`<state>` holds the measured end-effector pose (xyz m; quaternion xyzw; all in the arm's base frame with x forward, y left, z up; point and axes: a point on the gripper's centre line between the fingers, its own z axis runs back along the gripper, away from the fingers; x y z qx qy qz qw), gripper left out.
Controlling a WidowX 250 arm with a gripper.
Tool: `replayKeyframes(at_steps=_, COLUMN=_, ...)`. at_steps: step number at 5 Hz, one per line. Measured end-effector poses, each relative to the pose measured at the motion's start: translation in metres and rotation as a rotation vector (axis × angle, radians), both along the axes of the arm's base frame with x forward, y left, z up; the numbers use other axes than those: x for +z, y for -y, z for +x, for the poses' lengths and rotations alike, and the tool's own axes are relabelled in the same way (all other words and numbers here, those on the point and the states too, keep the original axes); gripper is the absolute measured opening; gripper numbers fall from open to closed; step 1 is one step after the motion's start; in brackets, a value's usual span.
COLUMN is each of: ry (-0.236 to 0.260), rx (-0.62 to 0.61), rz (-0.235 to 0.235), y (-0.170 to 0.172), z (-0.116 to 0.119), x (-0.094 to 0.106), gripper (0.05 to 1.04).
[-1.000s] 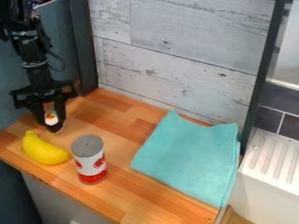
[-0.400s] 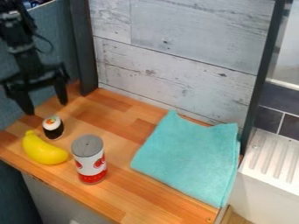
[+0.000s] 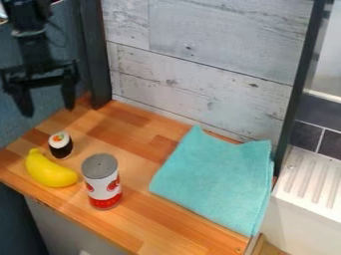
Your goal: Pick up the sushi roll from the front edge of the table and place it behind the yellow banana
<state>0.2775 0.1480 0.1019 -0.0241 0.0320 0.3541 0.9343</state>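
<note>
1. Camera view: the black gripper [image 3: 47,110] hangs with its two fingers spread wide and nothing between them, raised by the blue panel [image 3: 10,128], near the wooden countertop's [image 3: 143,134] far-left corner. Judged from this pose, it is at a between-grasps stage; closing on anything here would first call for lining up the open fingers over it and lowering them.

2. Yellow toy banana [image 3: 50,171]: lying on its side in front of the gripper and lower down, beyond the sushi roll, with its stem end pointing back toward the gripper.

3. Toy sushi roll [image 3: 61,145]: upright, just in front of and below the gripper, the nearest loose thing to it. Its white top with an orange-and-green centre faces up. Taking hold of it would call for care around the banana close by.

4. Red-and-white can with a grey lid [image 3: 101,181]: standing upright, farther forward and to the right of the gripper, close beside the banana's rounded end.

5. Turquoise cloth [image 3: 212,177]: spread flat well to the right of the gripper, apart from the can, in front of the whitewashed plank wall [image 3: 206,64].
</note>
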Motion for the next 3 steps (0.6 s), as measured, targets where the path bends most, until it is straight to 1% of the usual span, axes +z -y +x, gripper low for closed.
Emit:
replayKeyframes(at_steps=1, ry=-0.121, rx=-0.174, rz=0.009, y=0.040, z=-0.003, x=0.011, gripper=1.003)
replayKeyframes(at_steps=2, ry=-0.133, rx=-0.294, rz=0.040, y=0.074, z=-0.010, x=0.028, gripper=1.002)
replayKeyframes(at_steps=3, ry=-0.102, rx=-0.422, rz=0.062, y=0.100, z=-0.024, x=0.043, gripper=1.002)
